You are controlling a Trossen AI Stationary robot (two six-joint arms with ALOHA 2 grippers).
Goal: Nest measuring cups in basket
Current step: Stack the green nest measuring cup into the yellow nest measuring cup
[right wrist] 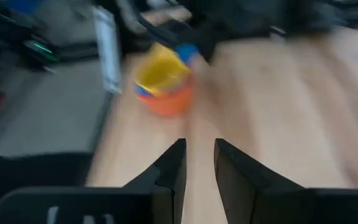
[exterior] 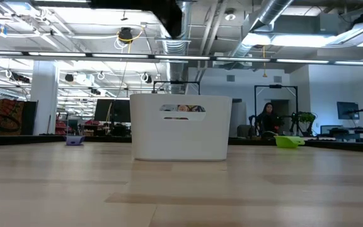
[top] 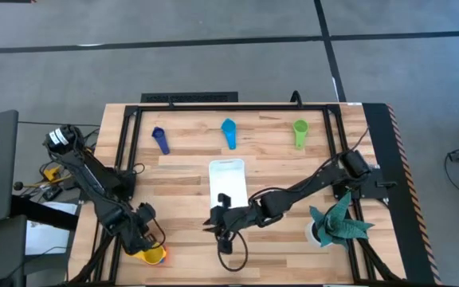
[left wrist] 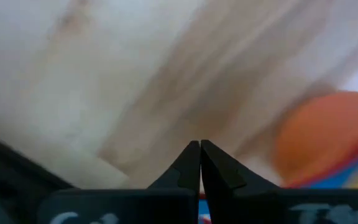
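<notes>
Pressed-together left hand [left wrist: 200, 163] is nudging the nested orange-and-yellow plastic cups [top: 154, 254]; next, carrying them to the white plastic basket [top: 227, 180]; right hand [right wrist: 200, 163], slightly spread, is holding nothing.

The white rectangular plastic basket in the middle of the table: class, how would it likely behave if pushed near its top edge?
The white rectangular plastic basket looks light and tall-walled, so it would probably slide on the smooth wooden table, perhaps tipping.
</notes>
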